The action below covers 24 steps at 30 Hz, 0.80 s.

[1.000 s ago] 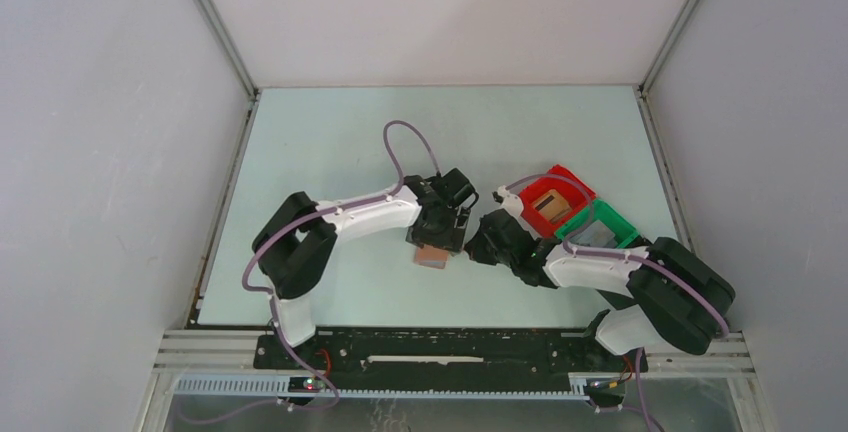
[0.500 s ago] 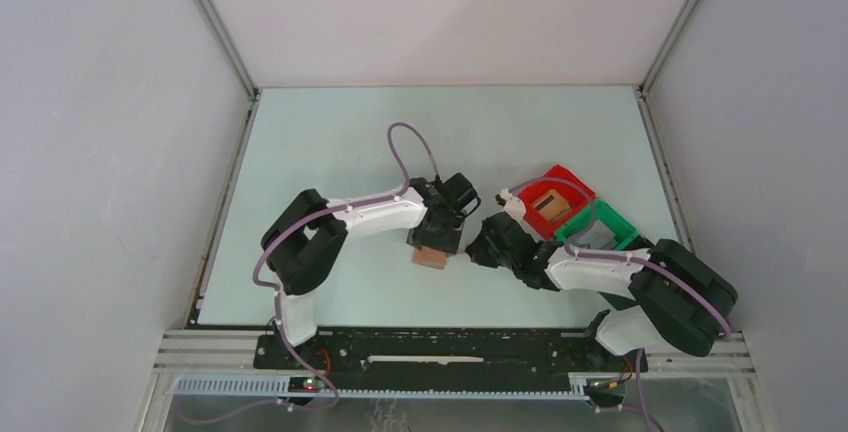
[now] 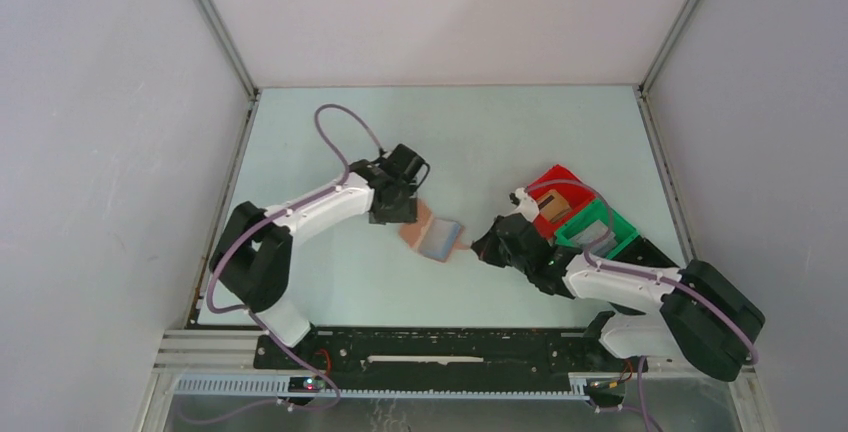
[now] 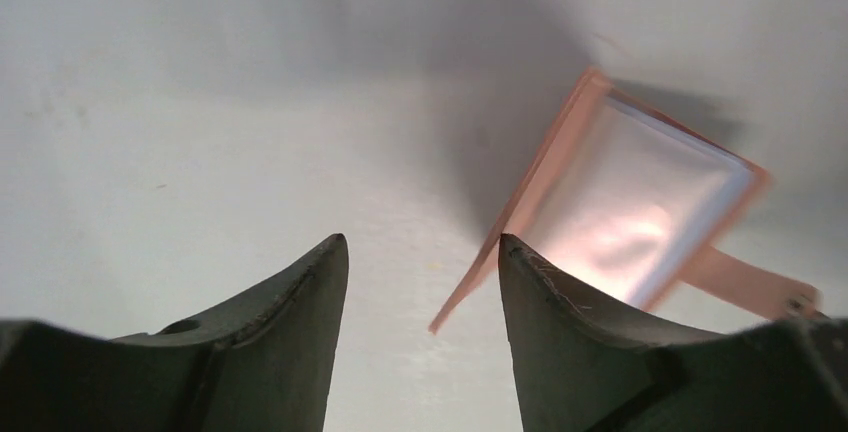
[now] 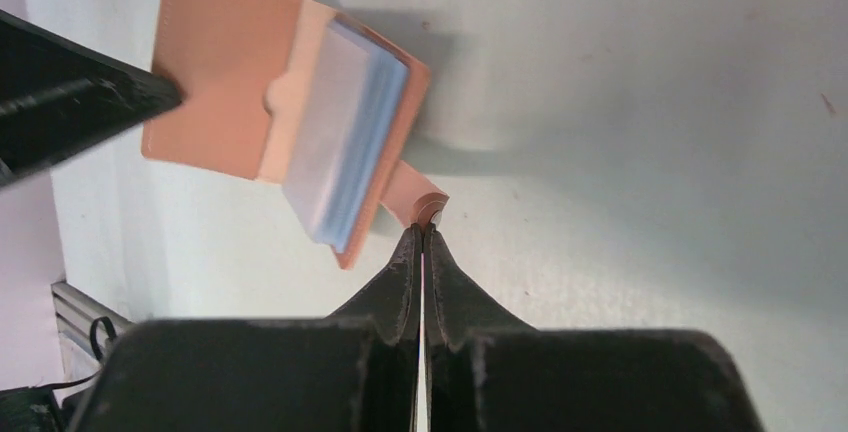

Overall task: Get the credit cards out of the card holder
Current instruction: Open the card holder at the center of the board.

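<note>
The card holder is held opened above the table between the arms, tan-brown with a blue-grey inner panel facing up. In the left wrist view the card holder looks tilted, with one edge reaching in between the fingers. My left gripper is open at the holder's left end. My right gripper is shut on the holder's small side tab, and its closed tips pinch the tab. No loose card shows on the table.
A red bin with a tan item in it and a green bin with a grey item stand just behind my right arm. Grey walls enclose the table on three sides.
My left gripper has swung back and to the left. The holder is now held spread open with its blue-grey panel showing. My right gripper stays at its right edge.
</note>
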{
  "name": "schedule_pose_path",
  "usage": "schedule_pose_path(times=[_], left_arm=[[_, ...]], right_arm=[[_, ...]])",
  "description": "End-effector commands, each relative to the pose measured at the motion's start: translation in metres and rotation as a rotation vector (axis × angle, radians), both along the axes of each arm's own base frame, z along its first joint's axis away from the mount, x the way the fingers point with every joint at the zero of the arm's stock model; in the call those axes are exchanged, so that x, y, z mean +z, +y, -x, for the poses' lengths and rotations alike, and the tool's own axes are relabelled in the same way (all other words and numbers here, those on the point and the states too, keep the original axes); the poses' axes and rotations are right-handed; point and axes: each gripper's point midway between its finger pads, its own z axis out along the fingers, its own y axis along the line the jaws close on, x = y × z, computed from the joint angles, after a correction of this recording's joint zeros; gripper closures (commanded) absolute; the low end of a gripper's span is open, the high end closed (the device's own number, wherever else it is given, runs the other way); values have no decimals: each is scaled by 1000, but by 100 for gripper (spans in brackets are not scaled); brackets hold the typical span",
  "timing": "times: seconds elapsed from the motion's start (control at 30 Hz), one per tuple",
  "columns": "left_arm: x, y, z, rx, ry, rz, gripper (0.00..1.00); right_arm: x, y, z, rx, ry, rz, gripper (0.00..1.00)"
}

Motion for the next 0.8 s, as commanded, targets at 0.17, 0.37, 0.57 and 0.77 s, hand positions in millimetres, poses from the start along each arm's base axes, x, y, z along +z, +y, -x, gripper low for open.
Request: schedule_pose_path(times=[0.17,0.37,0.57,0.77], left_arm=[[-21,49,-1,79,37,-48,37],[-28,40,9,40,97,-8,35],[7,25,7,4,10,81,31],[30,6,3,-42,-12,176,29]], right_arm=[[-1,-25,18,-26,34,22,100],[23,-43,25,-18,-6,12,100],[57,-44,27,34,-44,-35,100],[73,-33,25,72,-43,-58,100]])
